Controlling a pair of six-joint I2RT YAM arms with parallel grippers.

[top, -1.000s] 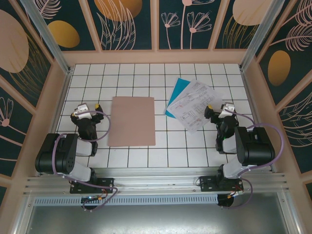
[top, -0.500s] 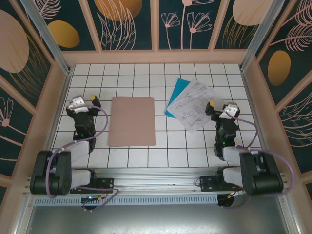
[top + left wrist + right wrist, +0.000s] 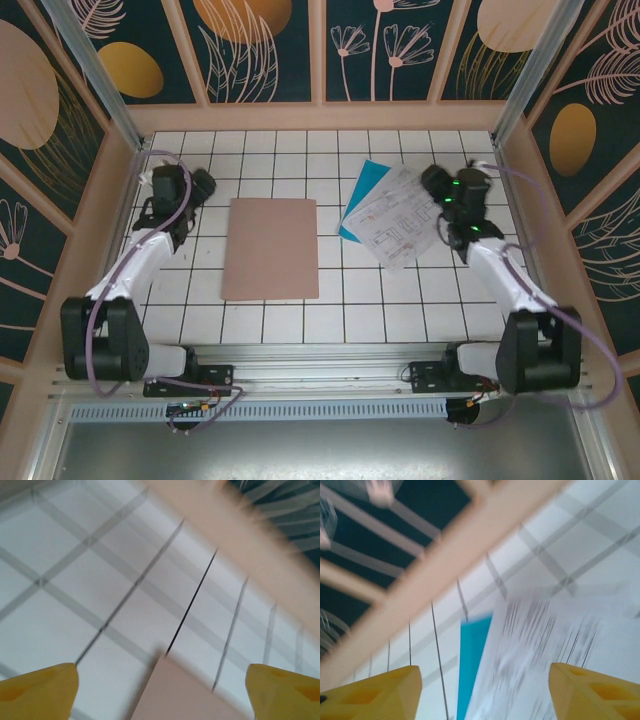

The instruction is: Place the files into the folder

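Observation:
The pinkish-brown folder (image 3: 270, 248) lies flat and closed on the tiled table, left of centre. The files (image 3: 398, 215), white printed sheets fanned over a teal sheet (image 3: 362, 188), lie to its right. My left gripper (image 3: 200, 188) hovers open just left of the folder's far-left corner. In the left wrist view that folder corner (image 3: 195, 695) sits low between the yellow fingertips (image 3: 40, 690). My right gripper (image 3: 436, 188) hangs open over the files' right edge. Its wrist view shows the blurred white sheets (image 3: 555, 640) and teal sheet (image 3: 472, 655) between the yellow fingers (image 3: 595, 690).
A low wooden wall (image 3: 320, 116) rims the white tiled table (image 3: 300, 155) at the back and on both sides, close to each gripper. Bare tiles lie between the folder and the files.
Both arms have stretched away from their bases toward the back of the table. The left gripper is high above the table beside the folder's far-left corner and the right one high over the files' right edge.

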